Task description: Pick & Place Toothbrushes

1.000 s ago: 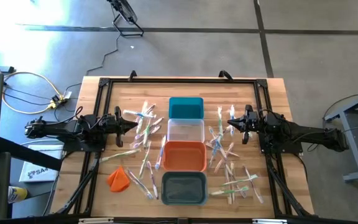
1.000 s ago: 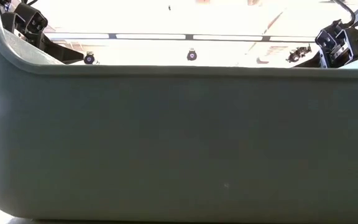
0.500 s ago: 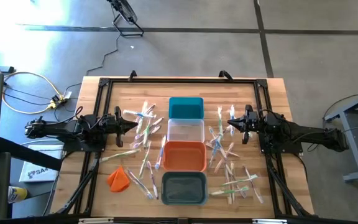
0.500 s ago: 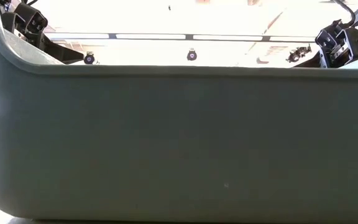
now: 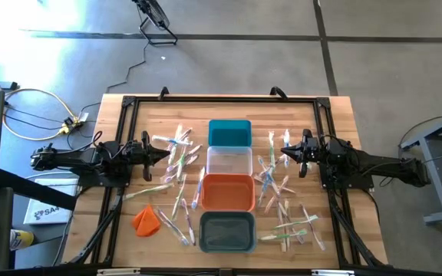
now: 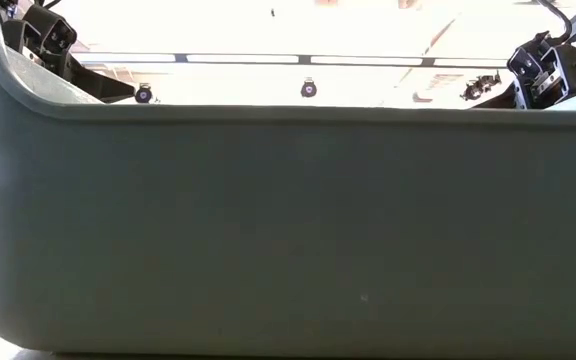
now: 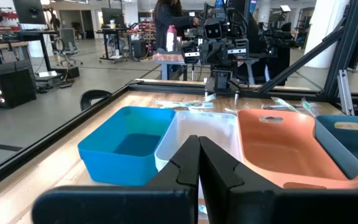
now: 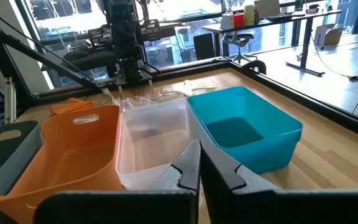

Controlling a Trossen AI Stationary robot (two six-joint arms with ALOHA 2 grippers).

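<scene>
Toothbrushes [image 5: 176, 153] lie unmoved since a second ago beside the closed, empty left hand [image 5: 165, 152] and right hand [image 5: 284, 150], so no pick has begun.

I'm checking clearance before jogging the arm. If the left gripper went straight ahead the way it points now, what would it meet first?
The left gripper, jaws shut and empty, points over the clear bin in the middle row. It would probably pass over that bin's rim and meet the right gripper first, though loose toothbrushes lie below its path.

Bright daylight, blown-out low-view background.
</scene>
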